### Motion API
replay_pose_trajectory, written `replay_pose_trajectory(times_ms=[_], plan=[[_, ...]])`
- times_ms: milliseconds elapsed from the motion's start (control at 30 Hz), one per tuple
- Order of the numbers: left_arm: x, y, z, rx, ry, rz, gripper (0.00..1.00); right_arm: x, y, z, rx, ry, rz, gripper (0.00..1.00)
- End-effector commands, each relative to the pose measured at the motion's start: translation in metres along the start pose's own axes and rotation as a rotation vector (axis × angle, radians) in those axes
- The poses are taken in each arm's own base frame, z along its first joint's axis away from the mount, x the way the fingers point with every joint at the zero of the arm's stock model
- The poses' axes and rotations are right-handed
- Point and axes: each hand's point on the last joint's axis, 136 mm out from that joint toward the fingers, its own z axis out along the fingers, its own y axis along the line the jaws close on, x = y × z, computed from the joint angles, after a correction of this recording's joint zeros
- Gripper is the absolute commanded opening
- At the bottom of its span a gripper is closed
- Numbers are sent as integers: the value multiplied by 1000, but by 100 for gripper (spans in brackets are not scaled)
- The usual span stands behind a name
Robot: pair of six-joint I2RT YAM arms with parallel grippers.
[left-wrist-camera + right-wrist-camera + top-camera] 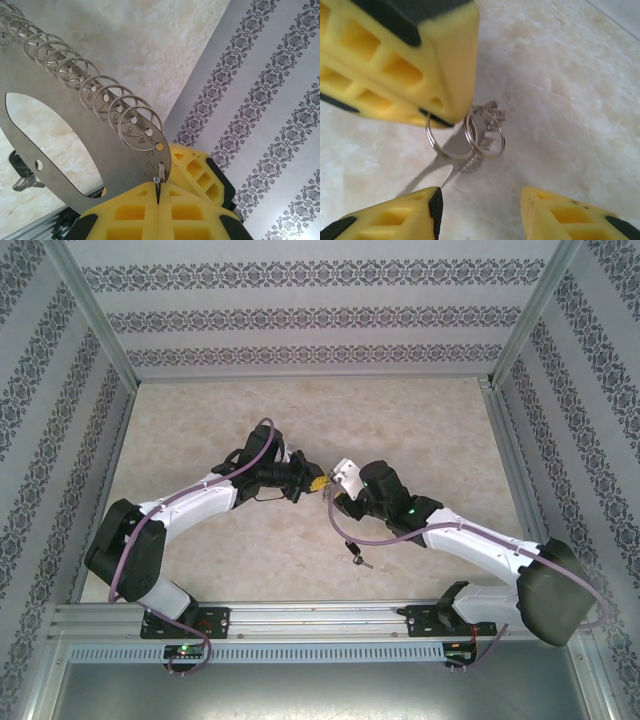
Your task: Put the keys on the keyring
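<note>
Left gripper [312,483]: pads clamped together on the keyring [127,165], gripping the rounded end of the plate. In the left wrist view the plate rises from the yellow pads toward top left. Its long open slot shows the table through it. The split rings [100,95] run in a row along the upper long edge, with stamped numerals beside the holes. 1 small ring sits right at the seam between the 2 pads.

Right gripper [480,210]: fingers [415,212] apart with nothing between them. Both yellow tips point at the keyring from just beside it. In the right wrist view the keyring is edge-on, so the rings overlap into a bunch hanging under the left gripper's yellow pad. I can't tell whether the thin plate edge, which runs down toward the right gripper's left-hand fingertip, touches it.

In the top view both grippers meet nose to nose over mid-table, with the keyring held off the surface between them.

Key [356,558]: black head and short silver blade, lying loose on the beige marbled table [420,420]. It is nearer the bases than the grippers, just beside the right forearm and apart from the keyring. It also shows at the lower left of the left wrist view, below the plate edge.
</note>
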Motion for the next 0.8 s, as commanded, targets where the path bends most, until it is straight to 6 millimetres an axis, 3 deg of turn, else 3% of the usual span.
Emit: replay_pose_trajectory(times_ms=[0,267,433,767], plan=[[2,-7,-3,3,22,22,0,-30,-8,-3,48,-63,-54,45],[1,-5,-2,-3,20,21,0,-40,-6,-3,37,-66,-91,39],[1,-4,-2,-4,20,22,0,-36,1,5,9,-42,-103,25],[0,-2,-1,-15,18,20,0,-53,7,4,8,-75,-131,0]])
